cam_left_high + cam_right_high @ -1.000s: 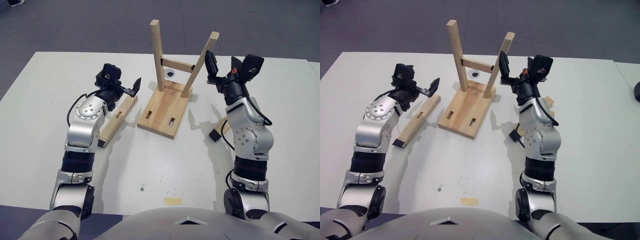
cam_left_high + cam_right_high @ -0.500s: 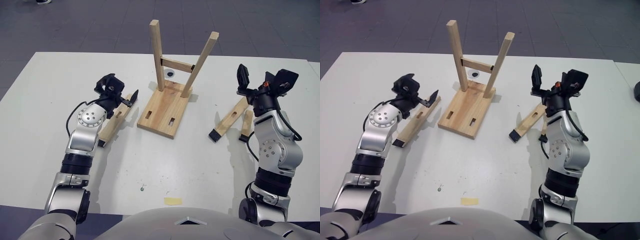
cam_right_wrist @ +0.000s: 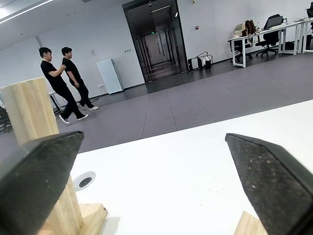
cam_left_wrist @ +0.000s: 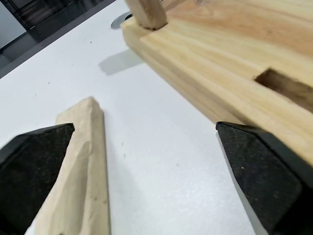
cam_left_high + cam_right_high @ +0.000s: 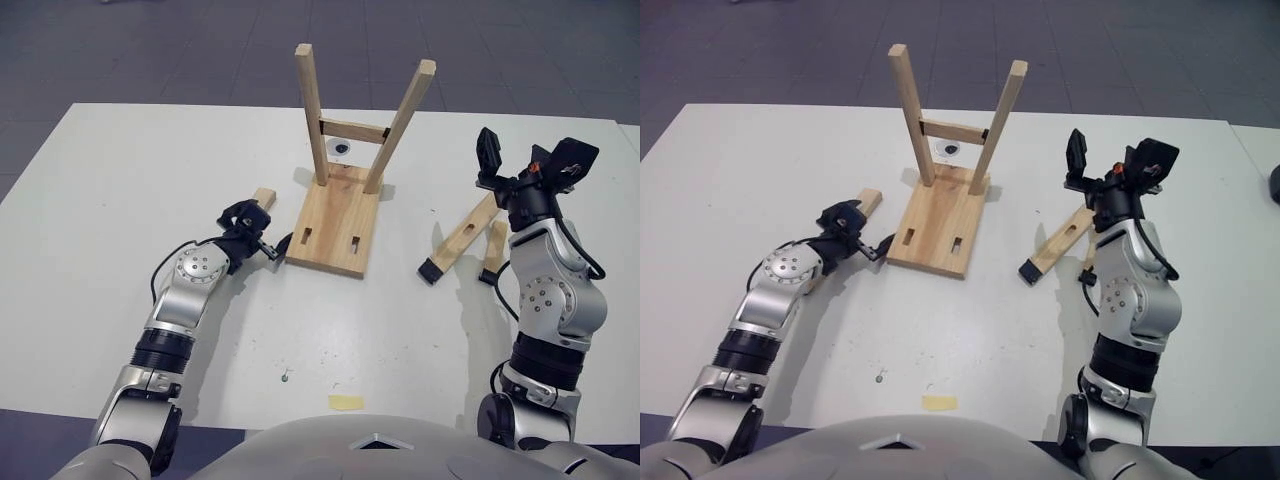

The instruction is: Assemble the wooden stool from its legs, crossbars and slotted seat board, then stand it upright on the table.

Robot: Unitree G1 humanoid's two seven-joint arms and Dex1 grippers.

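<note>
The slotted seat board lies flat mid-table with two legs standing in its far slots, joined by a crossbar. My left gripper sits low on the table at the board's near left corner, open. Its fingers straddle bare table between a loose wooden leg and the board's edge. The leg's far end pokes out beyond my left arm. My right gripper is raised and open above two loose legs at the right.
The white table has a round cable hole behind the board and a strip of yellow tape near its front edge. Bare table stretches at the far left and in front of the board.
My left arm has dropped and swung in to the seat board's near left corner, covering most of the loose leg there. The board has turned slightly. The right arm has moved to the right.
</note>
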